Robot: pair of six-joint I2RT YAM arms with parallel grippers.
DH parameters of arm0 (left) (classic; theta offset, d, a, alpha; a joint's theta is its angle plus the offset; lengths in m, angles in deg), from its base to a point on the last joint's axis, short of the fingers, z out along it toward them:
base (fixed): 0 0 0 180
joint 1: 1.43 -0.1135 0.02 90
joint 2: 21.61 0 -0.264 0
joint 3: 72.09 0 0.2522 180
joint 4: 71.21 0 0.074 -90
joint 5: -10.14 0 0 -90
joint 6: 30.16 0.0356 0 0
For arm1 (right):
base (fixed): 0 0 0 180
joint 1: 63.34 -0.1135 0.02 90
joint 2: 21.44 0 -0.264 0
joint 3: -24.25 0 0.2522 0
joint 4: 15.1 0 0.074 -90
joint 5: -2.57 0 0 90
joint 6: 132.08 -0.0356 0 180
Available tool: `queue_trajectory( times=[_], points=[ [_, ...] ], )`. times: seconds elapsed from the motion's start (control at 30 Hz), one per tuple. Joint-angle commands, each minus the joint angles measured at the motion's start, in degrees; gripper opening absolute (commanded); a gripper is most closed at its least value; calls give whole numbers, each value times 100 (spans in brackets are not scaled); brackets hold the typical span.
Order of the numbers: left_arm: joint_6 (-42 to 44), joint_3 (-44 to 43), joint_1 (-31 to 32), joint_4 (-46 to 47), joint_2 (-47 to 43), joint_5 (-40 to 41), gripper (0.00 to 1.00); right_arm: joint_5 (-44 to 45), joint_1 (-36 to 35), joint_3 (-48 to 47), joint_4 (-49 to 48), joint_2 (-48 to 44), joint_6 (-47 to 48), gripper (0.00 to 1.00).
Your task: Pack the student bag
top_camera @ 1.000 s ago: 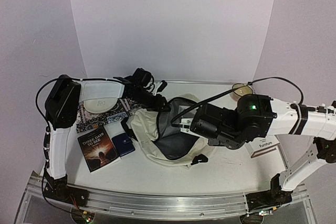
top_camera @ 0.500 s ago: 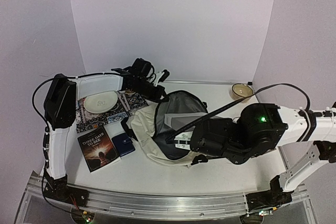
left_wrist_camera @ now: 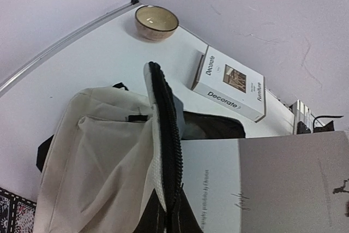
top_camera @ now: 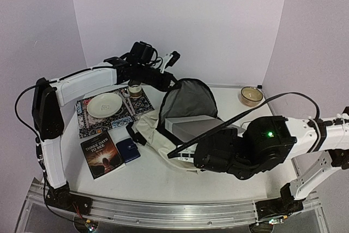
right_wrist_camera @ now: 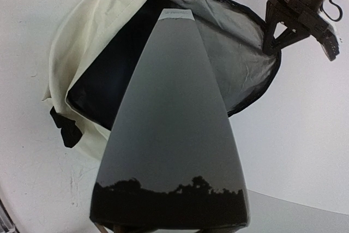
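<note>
The cream student bag (top_camera: 150, 129) lies open in the middle of the table, its grey lining (top_camera: 188, 102) facing up. My left gripper (top_camera: 172, 87) is shut on the flap's black zipper edge (left_wrist_camera: 170, 151) and holds the flap upright; it also shows in the right wrist view (right_wrist_camera: 272, 42). My right gripper (top_camera: 190, 155) is shut on a grey book (right_wrist_camera: 174, 118) with a dark tree silhouette. The book's far end reaches into the bag's mouth (right_wrist_camera: 114, 75). The book also shows in the left wrist view (left_wrist_camera: 267, 184). The right fingers are mostly hidden under the book.
A patterned placemat (top_camera: 87, 124) at the left bears a white plate (top_camera: 104, 105) and a cup (top_camera: 134, 89). A dark book (top_camera: 102, 155) and a blue case (top_camera: 129, 149) lie in front of it. A bowl (top_camera: 251, 95) stands at the back right. A white "Decorate" book (left_wrist_camera: 232, 83) lies to the right of the bag.
</note>
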Motion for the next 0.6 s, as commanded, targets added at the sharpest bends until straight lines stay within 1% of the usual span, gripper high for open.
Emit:
queue_trajectory(
  times=[0.0,0.1,0.33,0.43,0.57],
  points=[
    [335,-126,270,270,-657,-86,0,821,-25,298,-532,199,430,23],
    [353,-39,300,284,-817,-70,0,917,-24,450,-797,346,648,23],
    [360,68,299,364,-1045,-69,0,838,-25,759,-1300,559,831,23],
    [360,159,302,387,-1079,-370,0,814,-25,1009,-2063,581,1263,23],
    [434,384,333,388,-1195,-669,0,800,2,1631,-3694,587,2358,25]
  ],
)
